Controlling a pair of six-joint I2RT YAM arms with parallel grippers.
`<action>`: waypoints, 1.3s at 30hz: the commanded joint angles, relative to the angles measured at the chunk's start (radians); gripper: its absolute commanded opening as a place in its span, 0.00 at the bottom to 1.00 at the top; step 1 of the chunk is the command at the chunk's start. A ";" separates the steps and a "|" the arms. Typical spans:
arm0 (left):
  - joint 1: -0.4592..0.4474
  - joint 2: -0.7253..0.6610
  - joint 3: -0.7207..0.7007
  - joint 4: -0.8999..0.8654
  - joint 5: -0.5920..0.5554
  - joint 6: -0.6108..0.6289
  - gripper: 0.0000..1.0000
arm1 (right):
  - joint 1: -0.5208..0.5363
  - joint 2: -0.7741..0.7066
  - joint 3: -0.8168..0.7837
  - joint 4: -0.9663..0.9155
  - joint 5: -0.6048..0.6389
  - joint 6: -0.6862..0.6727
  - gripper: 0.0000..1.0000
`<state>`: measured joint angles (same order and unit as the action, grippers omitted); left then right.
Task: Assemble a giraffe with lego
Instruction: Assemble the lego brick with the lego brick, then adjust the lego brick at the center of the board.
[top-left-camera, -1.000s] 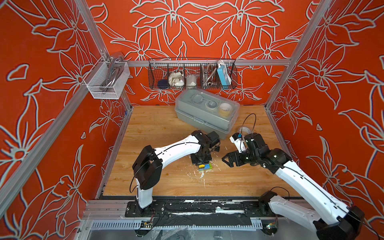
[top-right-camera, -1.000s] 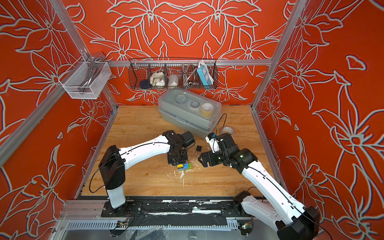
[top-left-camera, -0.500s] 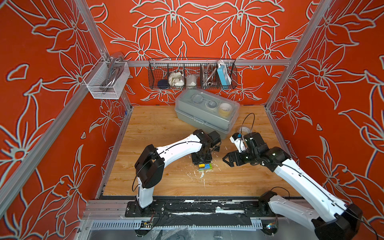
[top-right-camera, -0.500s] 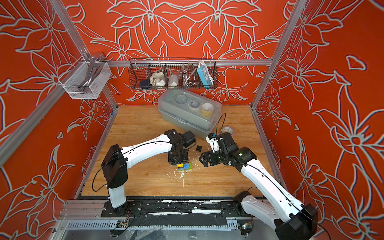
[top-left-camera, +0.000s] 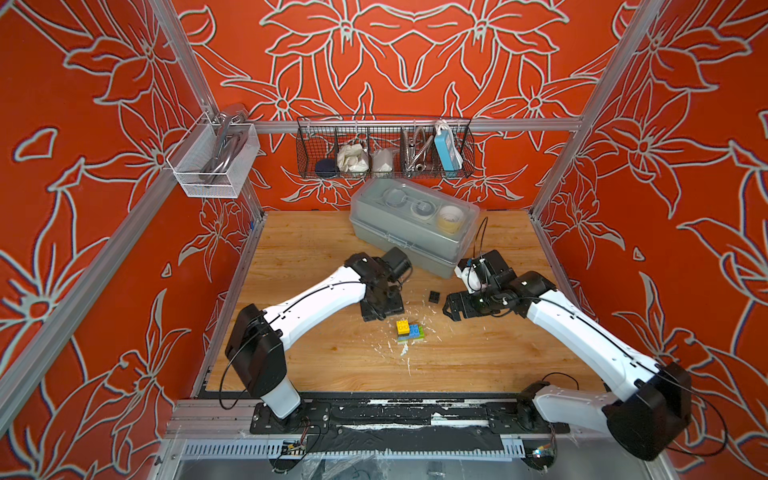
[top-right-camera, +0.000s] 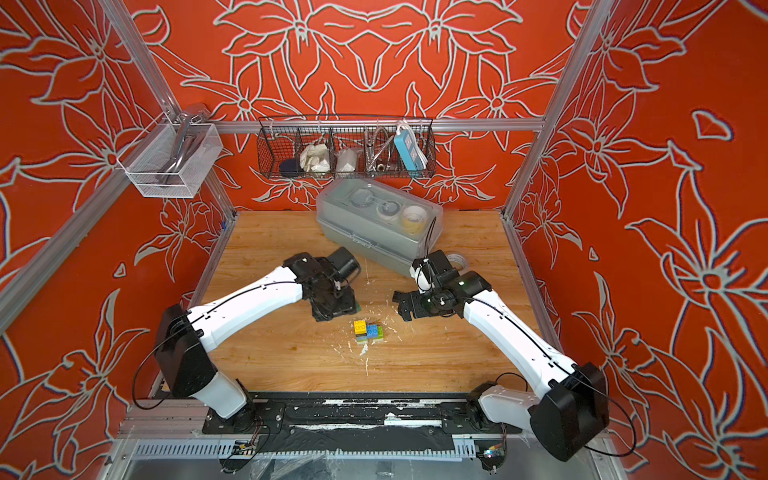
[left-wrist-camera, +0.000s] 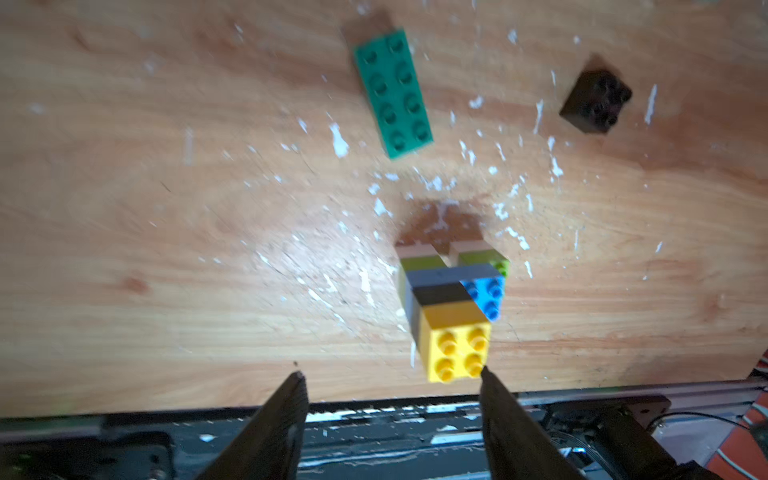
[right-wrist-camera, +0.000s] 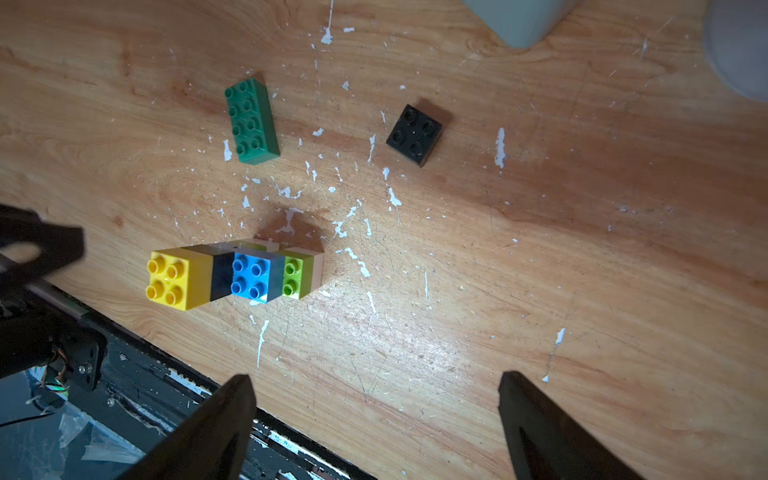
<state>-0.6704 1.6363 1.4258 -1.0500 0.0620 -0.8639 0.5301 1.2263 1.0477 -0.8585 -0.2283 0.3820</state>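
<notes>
The part-built giraffe (top-left-camera: 409, 331) stands mid-table in both top views: white and lime legs, blue body, black then yellow brick on top (left-wrist-camera: 455, 345). My left gripper (left-wrist-camera: 390, 374) is open and empty, hovering just back-left of it (top-left-camera: 380, 311); one fingertip looks level with the yellow brick's edge. Loose lego lies behind: a long dark green brick (left-wrist-camera: 392, 93) under the left gripper and a square black brick (top-left-camera: 434, 296). My right gripper (right-wrist-camera: 376, 378) is open and empty, to the right of the black brick (top-left-camera: 449, 309).
A grey lidded box (top-left-camera: 411, 232) stands at the back. A wire basket (top-left-camera: 384, 151) hangs on the back wall and a white mesh basket (top-left-camera: 212, 162) on the left rail. White flecks litter the wood. The black base rail (top-left-camera: 374, 415) runs along the front.
The left gripper has opened, let go of the yellow-topped stack, and drawn away to the back-left. The right arm has barely moved.
</notes>
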 joint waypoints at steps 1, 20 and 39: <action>0.085 0.138 0.067 0.023 0.030 0.190 0.66 | -0.002 0.001 0.047 -0.037 0.022 0.055 0.96; 0.126 0.603 0.402 -0.071 -0.096 0.279 0.64 | -0.014 0.011 0.189 -0.165 0.073 -0.027 0.96; 0.069 0.251 -0.051 -0.002 -0.103 0.144 0.63 | -0.093 -0.032 0.120 -0.096 -0.007 -0.065 0.96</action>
<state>-0.5987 1.9316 1.3968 -1.0454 -0.0319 -0.6823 0.4427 1.2133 1.1809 -0.9649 -0.2173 0.3271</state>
